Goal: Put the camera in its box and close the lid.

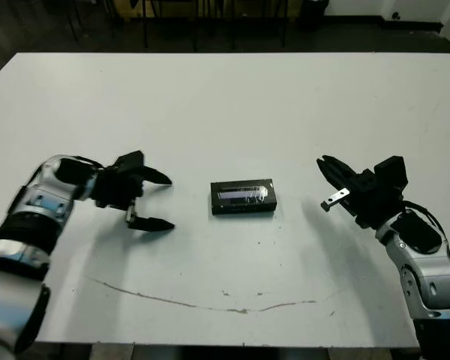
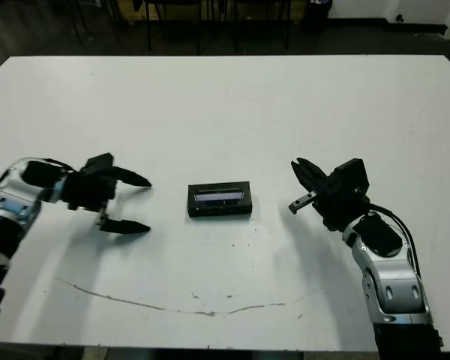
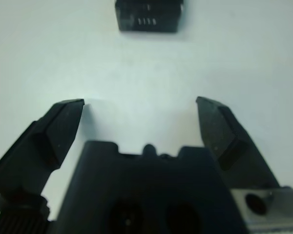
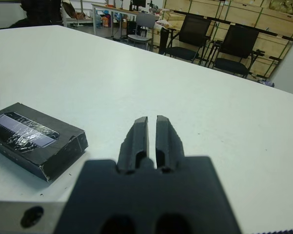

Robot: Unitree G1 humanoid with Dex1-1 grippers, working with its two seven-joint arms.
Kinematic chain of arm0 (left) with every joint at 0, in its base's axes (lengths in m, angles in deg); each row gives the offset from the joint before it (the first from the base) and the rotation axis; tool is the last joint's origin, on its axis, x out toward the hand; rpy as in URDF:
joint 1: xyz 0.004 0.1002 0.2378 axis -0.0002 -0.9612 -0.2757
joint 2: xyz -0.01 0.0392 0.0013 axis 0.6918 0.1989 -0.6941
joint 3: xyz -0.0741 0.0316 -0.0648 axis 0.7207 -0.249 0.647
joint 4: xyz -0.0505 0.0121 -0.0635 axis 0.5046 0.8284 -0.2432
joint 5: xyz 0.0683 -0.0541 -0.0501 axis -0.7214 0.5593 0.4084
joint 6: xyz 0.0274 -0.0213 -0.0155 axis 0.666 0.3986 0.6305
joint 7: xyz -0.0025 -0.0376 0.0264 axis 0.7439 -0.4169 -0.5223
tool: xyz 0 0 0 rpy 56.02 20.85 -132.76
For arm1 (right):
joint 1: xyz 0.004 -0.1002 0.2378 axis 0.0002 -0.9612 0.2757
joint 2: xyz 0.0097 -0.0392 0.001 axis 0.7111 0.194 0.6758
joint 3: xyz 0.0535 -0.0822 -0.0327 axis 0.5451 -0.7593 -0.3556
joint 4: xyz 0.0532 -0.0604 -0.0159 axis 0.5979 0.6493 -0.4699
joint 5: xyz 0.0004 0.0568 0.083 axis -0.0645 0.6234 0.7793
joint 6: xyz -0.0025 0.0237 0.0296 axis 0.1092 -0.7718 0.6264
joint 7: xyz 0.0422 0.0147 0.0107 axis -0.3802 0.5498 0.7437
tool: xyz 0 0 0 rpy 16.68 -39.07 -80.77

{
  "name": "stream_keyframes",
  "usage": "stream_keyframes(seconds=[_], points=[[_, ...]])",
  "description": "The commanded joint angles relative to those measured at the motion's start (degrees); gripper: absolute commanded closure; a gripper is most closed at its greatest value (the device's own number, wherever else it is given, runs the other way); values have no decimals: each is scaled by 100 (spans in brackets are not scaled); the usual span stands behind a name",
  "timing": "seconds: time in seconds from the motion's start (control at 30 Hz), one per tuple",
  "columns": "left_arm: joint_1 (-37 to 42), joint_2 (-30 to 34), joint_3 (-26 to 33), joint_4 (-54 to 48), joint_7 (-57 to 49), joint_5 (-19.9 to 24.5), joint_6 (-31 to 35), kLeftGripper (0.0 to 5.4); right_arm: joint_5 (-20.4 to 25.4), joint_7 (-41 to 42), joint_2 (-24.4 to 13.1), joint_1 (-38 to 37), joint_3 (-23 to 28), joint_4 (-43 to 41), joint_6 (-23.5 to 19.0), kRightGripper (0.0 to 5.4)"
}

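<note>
Table: a white table filled most of the head views, its top scuffed, with a thin dark wavy line running along the near part.
Room: dark floor lay beyond the far edge; the right wrist view showed black office chairs and stacked cardboard boxes behind the table.
Lid: the lid lay flat on the closed box near the table's middle, between the two grippers and apart from both.
Look: black, rectangular and shallow, with a silvery-grey glossy strip across the top that caught the light.
Left gripper: the left gripper was down at the table beside the lid, jaws spread wide, gripping nothing.
Right gripper: the right gripper sat on the lid's other side, fingers pressed almost together, empty.
</note>
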Motion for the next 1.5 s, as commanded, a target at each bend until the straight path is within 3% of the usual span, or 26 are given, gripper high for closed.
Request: stream_keyframes(seconds=[0.03, 0.1, 0.17, 0.23, 0.37, 0.73, 1.03, 1.3, 1.5], points=[[-779, 119, 873, -1436, -970, 485, 690, 1, -42, -39, 17, -51, -17, 64, -22, 540], [-1261, -364, 1624, -2654, -2260, 848, 993, 17, -65, -60, 20, -34, -28, 89, -31, 540], [-1599, -1040, 2005, -3670, -3529, 972, 1103, 42, -136, -88, 20, -10, -51, 138, 46, 540], [-1816, -1649, 2012, -4409, -4504, 845, 1031, 79, -213, -134, 32, 21, -71, 181, 112, 540], [-1948, -2496, 1545, -4882, -5470, 585, 688, 152, -233, -230, 114, 99, -58, 287, 109, 540], [-1934, -3668, -132, -4313, -6595, -283, 1057, 361, -438, -1193, 420, 314, 186, 709, -365, 540], [-1975, -4297, -709, -2824, -6922, -521, 1701, 531, -433, -1085, 271, 358, 352, 1103, 56, 540], [-1943, -4475, -990, -2534, -7237, -622, 3288, 538, -415, -1058, 317, 335, 374, 1044, 14, 540], [-1956, -4378, -1037, -2547, -7338, -675, 3848, 538, -434, -1068, 319, 304, 318, 843, -141, 540]])
